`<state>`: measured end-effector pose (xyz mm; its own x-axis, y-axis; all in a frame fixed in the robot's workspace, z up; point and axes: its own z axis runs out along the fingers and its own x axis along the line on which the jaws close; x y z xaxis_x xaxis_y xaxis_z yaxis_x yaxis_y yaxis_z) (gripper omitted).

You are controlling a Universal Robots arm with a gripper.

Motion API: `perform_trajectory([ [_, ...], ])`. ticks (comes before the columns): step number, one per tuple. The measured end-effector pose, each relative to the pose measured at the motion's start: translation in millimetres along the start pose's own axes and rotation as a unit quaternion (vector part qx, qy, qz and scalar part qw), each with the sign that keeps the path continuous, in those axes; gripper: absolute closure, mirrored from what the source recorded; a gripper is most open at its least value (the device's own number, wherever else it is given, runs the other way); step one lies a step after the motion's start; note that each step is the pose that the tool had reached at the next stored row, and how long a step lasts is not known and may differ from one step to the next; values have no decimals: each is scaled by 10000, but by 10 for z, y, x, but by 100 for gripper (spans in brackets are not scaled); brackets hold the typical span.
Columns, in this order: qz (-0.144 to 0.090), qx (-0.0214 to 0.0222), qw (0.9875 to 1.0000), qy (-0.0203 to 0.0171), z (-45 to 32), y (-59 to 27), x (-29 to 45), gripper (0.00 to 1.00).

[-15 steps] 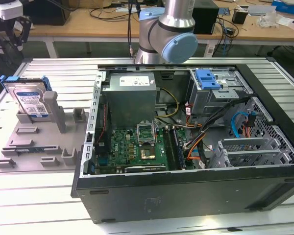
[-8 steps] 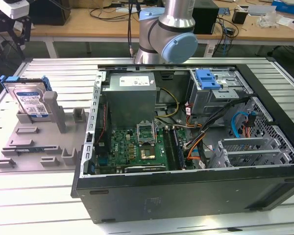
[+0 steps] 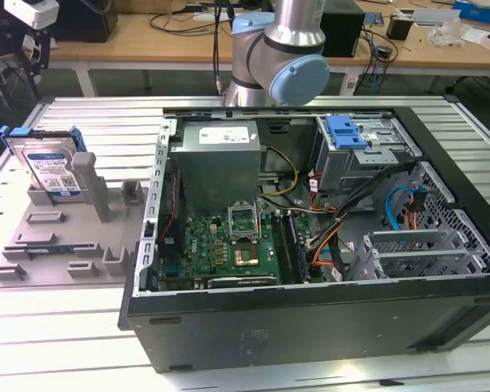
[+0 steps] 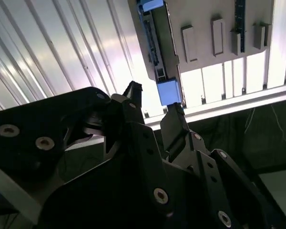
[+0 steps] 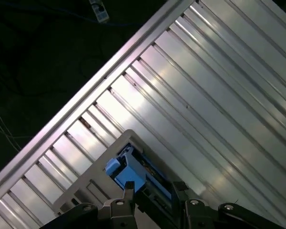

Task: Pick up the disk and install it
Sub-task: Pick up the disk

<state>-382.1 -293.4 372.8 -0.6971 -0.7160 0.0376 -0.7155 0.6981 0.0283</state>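
On grey plastic rack [image 3: 61,245]: flat silver disk in blue bracket [image 3: 53,167] was stood upright.
Fingers [image 4: 174,125]: were held apart above disk.

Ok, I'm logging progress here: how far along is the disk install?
Nothing looks done yet: the disk stands upright in the gray holder, outside the computer case. In hand: the pincer hangs open over the disk's blue bracket, gripping nothing. Left: both the pickup and the install.
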Motion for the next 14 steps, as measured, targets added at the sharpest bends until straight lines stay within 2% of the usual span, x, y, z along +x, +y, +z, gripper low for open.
perform_trajectory([
  [3,-302,11,9995,9,6,0,0,56],
  [6,-593,21,9982,18,11,0,0,56],
  [11,-1157,43,9933,34,20,0,-1,56],
  [13,-1389,53,9903,41,24,-1,-1,56],
  [14,-1548,59,9879,46,26,-1,-1,56],
])
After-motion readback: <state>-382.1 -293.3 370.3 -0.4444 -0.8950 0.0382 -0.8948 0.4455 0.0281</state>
